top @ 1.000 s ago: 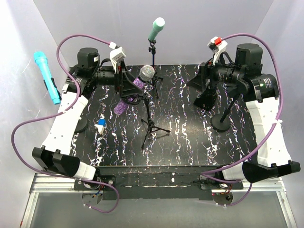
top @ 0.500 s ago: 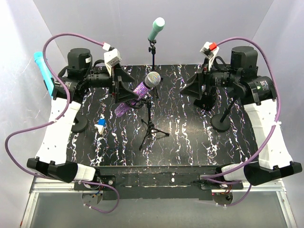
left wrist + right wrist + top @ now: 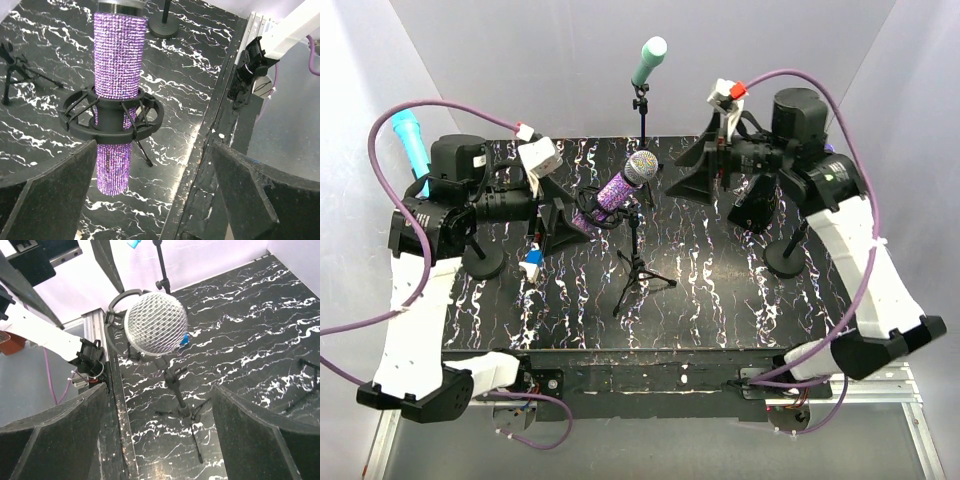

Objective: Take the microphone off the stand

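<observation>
the purple glitter microphone with a silver mesh head (image 3: 618,190) sits at the centre of the overhead frame, threaded through the black ring clip (image 3: 112,112) of the small black tripod stand (image 3: 638,265). the left gripper (image 3: 154,145), near the tail, and the right gripper (image 3: 159,389), facing the head, both gape with nothing held. this looks like the approach. next, one gripper should clamp the barrel and slide it out along its axis.

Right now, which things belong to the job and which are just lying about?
Job: purple microphone, tripod stand, left gripper and right gripper, both open.
Lying about: teal microphone on the back stand, blue microphone at left, round-base stand, small blue object.
</observation>
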Tool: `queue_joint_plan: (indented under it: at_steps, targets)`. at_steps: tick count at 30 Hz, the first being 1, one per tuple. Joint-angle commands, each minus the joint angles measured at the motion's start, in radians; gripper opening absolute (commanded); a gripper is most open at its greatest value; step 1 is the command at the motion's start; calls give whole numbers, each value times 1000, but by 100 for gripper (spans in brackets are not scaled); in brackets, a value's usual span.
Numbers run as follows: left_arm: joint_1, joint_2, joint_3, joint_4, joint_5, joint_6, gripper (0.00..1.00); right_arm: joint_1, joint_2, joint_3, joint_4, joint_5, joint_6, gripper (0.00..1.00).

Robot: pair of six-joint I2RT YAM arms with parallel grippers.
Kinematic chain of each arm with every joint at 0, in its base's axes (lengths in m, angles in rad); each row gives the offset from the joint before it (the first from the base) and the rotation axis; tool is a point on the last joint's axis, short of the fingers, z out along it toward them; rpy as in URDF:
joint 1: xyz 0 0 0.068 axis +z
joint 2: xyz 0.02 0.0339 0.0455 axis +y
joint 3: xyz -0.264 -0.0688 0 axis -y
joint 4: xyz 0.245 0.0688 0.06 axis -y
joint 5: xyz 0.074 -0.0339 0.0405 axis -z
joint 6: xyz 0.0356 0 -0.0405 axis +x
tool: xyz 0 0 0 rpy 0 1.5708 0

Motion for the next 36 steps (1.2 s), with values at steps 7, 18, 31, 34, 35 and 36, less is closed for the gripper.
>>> queue_joint_plan:
  at_steps: [7, 18, 31, 34, 35, 36]
  targets:
    - [-4, 31, -6, -18, -74, -74, 98, 92, 184, 83, 322, -93, 201, 91]
    - [-4, 61, -48, 142, -71, -70, 98, 134, 228, 97, 362, -142, 217, 91]
    - [-2, 96, -108, 222, 9, -80, 88, 152, 243, 103, 325, -122, 200, 72]
    - [-2, 91, -105, 240, 9, -93, 94, 154, 232, 89, 318, -118, 190, 65]
    - [-4, 90, -99, 242, 9, -90, 96, 152, 231, 86, 316, -118, 187, 62]
    - [-2, 88, -95, 242, 14, -83, 98, 152, 228, 83, 315, -118, 187, 59]
